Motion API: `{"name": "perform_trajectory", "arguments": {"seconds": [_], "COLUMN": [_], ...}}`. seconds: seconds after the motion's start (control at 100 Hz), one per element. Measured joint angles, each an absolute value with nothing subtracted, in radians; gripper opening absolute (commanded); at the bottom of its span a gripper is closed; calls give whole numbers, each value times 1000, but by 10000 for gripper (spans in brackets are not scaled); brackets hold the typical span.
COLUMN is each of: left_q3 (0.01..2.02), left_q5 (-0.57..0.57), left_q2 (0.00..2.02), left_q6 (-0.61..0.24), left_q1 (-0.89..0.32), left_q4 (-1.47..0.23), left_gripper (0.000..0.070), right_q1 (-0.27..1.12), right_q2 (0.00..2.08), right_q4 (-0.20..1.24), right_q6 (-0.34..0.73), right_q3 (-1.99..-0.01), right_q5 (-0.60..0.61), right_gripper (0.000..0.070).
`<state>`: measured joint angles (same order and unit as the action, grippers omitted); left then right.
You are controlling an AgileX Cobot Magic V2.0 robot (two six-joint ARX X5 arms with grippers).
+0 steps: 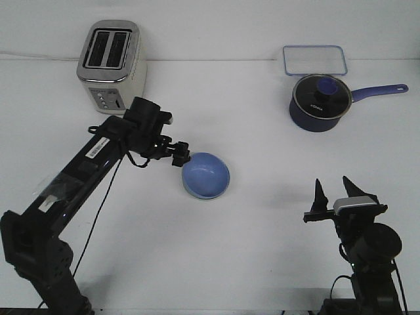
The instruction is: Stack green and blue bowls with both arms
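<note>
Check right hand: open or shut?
Open. The right hand points up with its two fingers spread apart, white table visible between them.

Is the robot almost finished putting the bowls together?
Nearly, it looks like. The pale periwinkle blue bowl sits with a thin mint-green rim peeking out beneath it, so the bowls look already stacked. The left gripper is right at the blue bowl's edge; whether it is gripping is unclear. The right gripper is open, empty and well away. What seems left is backing off.
</note>
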<state>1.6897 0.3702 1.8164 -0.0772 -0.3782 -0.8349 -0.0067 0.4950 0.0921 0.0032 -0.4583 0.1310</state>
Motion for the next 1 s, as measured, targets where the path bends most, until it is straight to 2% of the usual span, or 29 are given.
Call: {"name": "perform_trajectory", "arguments": {"seconds": [0.08,0.28,0.58,0.78,1.0], "left_q3": [1692,1695,1650,1475,1185], "left_q5": [354,202,189,189,188], "left_q2": [1765,1633,1439,1262,1018], "left_q6": [-59,-9,-1,-2,-14], "left_q1": [-357,-300,-141,-74,-68], "left_q4": [-849,-892,-873,-751,-571], "left_gripper": [462,462,461,462,462], "right_q1": [-6,-7,-6,-6,-7], "right_q2": [495,495,495,495,495], "right_q4": [93,92,92,92,92], "right_q6": [3,3,3,3,3], "right_q3": [-458,-458,-458,-458,-458], "right_q5": [131,131,131,131,131], "right_gripper": [450,450,450,450,450]}}
